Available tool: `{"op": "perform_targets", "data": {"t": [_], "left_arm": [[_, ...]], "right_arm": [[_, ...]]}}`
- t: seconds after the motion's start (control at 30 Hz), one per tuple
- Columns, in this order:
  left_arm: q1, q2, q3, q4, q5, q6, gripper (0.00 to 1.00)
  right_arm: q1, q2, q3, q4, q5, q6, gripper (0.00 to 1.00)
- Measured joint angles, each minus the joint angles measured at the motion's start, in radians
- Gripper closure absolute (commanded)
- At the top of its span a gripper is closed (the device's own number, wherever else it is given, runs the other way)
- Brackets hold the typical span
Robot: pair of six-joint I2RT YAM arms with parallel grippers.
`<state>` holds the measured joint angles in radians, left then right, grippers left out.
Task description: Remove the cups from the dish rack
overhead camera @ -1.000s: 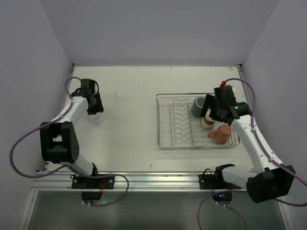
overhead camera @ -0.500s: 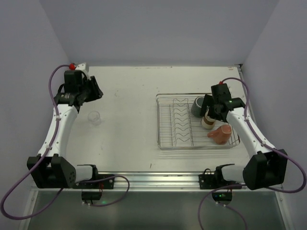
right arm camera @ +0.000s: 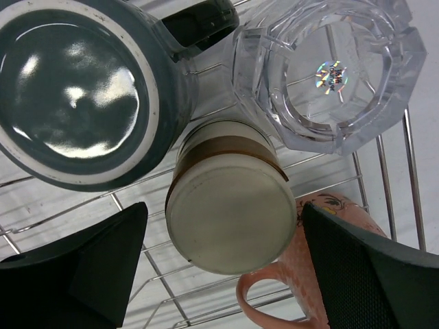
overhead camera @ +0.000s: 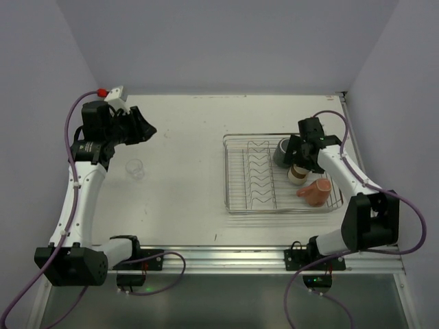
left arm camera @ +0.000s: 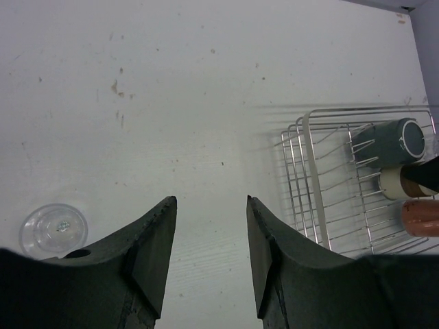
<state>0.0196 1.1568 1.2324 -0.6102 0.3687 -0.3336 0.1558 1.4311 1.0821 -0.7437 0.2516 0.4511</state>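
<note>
The silver wire dish rack [overhead camera: 241, 179] sits right of centre. In it are a dark grey mug [overhead camera: 283, 152], a cream cup with a brown band [overhead camera: 297, 175] and a salmon-pink mug [overhead camera: 314, 192] on its side. My right gripper [overhead camera: 300, 159] is open above the cream cup. In the right wrist view its fingers straddle the upside-down cream cup [right arm camera: 230, 219] without touching it, beside the grey mug [right arm camera: 82, 96], a clear tumbler [right arm camera: 329, 68] and the pink mug [right arm camera: 329, 274]. Another clear tumbler [overhead camera: 136, 168] stands on the table at the left. My left gripper [overhead camera: 145, 129] is open, empty and raised beyond it.
The left wrist view shows my left gripper [left arm camera: 209, 200] over bare white table, the tumbler [left arm camera: 53, 229] at lower left and the rack [left arm camera: 309, 178] at right. Grey walls close in the table on three sides. Zigzag dividers [overhead camera: 257, 171] run down the rack's middle.
My left gripper has left the clear tumbler on the table, risen and turned toward the rack. My right gripper has shifted slightly left and back over the cream cup.
</note>
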Motion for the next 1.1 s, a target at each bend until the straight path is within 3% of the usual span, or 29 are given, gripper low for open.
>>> {"op": "perform_targets", "data": {"t": [0.27, 0.4, 0.43, 0.5, 0.53, 0.63, 0.9, 1.1], "left_arm": [[0.000, 0.000, -0.001, 0.010, 0.026, 0.000, 0.50], [0.000, 0.000, -0.002, 0.011, 0.029, 0.000, 0.50], [0.000, 0.000, -0.003, 0.012, 0.030, 0.000, 0.50], [0.000, 0.000, -0.003, 0.014, 0.034, 0.000, 0.50], [0.000, 0.000, -0.004, 0.015, 0.039, 0.000, 0.50], [0.000, 0.000, -0.004, 0.018, 0.053, 0.000, 0.50], [0.000, -0.006, -0.053, 0.081, 0.193, -0.035, 0.50], [-0.010, -0.051, -0.229, 0.375, 0.442, -0.203, 0.48]], "right_arm": [[-0.001, 0.054, -0.001, 0.031, -0.008, -0.001, 0.22], [-0.001, 0.055, -0.002, 0.036, -0.009, -0.003, 0.46], [-0.001, 0.055, -0.002, 0.038, -0.008, -0.002, 0.61], [-0.001, 0.055, -0.002, 0.038, -0.008, -0.003, 0.74], [-0.001, 0.055, -0.002, 0.038, -0.008, -0.003, 0.85], [-0.001, 0.048, -0.002, 0.029, -0.007, -0.002, 1.00], [-0.001, -0.141, 0.057, -0.079, -0.016, 0.003, 1.00], [-0.004, -0.344, 0.127, -0.084, -0.177, 0.014, 1.00]]}}
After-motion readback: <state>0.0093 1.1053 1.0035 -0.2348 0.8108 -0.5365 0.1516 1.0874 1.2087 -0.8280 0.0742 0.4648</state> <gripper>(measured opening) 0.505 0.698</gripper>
